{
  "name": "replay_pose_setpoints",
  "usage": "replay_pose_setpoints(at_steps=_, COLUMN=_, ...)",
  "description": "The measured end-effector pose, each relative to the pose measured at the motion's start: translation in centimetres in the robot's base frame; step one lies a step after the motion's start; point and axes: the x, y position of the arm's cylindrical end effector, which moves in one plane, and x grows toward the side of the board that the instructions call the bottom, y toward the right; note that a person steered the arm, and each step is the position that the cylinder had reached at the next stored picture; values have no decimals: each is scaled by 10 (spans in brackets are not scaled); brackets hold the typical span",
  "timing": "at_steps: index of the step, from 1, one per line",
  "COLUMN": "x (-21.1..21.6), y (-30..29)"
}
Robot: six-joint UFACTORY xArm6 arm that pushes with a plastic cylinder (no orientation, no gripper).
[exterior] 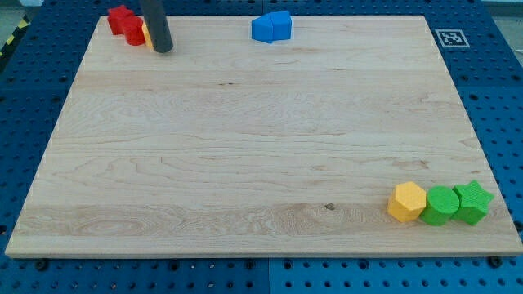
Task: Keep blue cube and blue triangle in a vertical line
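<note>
Broadly, the pale wooden board (261, 163) fills the view, and everything else is placed against it. Near the middle of the board's top edge sits a blue cluster (271, 26); it reads as the blue cube and blue triangle pressed together side by side, though I cannot separate the two shapes for certain. At the board's top-left corner lies a red cluster (124, 22) with a sliver of a yellow or orange block (145, 33) touching it. My tip (163, 49) stands just at that sliver's right side, well apart from the blue pair; being a plain rod, it has nothing to spread or pinch, and it holds nothing. In the board's bottom-right corner a yellow hexagonal block (406, 202), a green round block (442, 204) and a green star block (473, 202) touch in a row.

By my judgement the task is hardly begun: the blue pieces lie beside each other rather than one above the other, and my tip must first cross to them.
</note>
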Motion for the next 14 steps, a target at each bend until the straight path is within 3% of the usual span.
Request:
replay_pose_setpoints(at_steps=2, x=59, y=191)
replay_pose_setpoints(at_steps=3, x=58, y=296)
replay_pose_setpoints(at_steps=4, x=14, y=344)
replay_pose_setpoints(at_steps=5, x=-30, y=342)
replay_pose_setpoints(at_steps=6, x=-40, y=321)
replay_pose_setpoints(at_steps=8, x=-59, y=198)
replay_pose_setpoints(at_steps=14, x=-46, y=178)
